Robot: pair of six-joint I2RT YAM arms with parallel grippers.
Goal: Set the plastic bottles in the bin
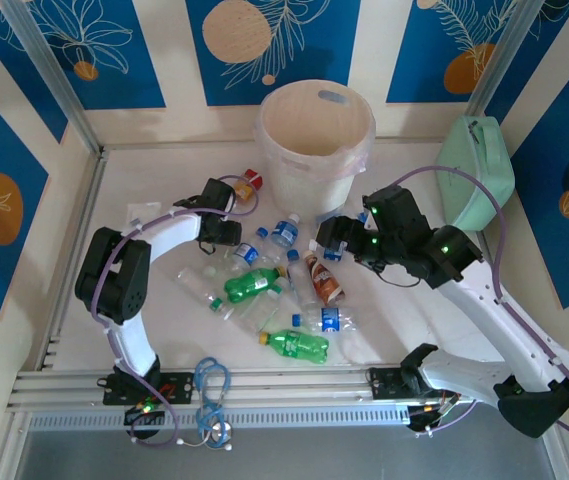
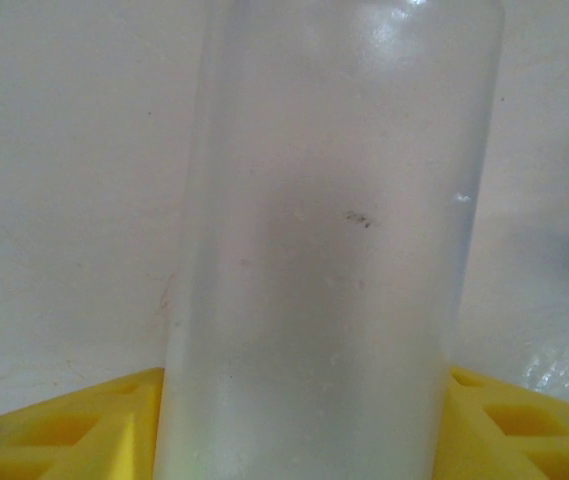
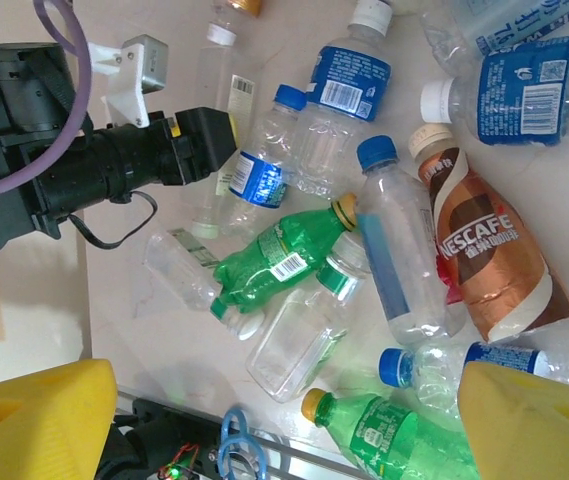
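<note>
Plastic bottles lie scattered mid-table: two green ones (image 1: 252, 284) (image 1: 299, 345), a brown Nescafe one (image 1: 324, 280) and several clear, blue-labelled ones (image 1: 284, 232). The whitish bin (image 1: 314, 140) stands behind them. My left gripper (image 1: 230, 234) is low over a clear bottle (image 2: 324, 250) lying on the table. Its yellow fingers (image 2: 54, 430) stand against both sides of the bottle, and no gap shows. The right wrist view shows that bottle (image 3: 232, 95) with its white cap. My right gripper (image 1: 330, 240) hovers open above the pile, its fingers (image 3: 534, 420) wide apart over a clear square bottle (image 3: 309, 330).
A mint-green case (image 1: 479, 170) leans at the right wall. A red-labelled bottle (image 1: 249, 182) lies left of the bin. Blue loops (image 1: 212, 385) hang on the front rail. Walls close in the table on the left and at the back.
</note>
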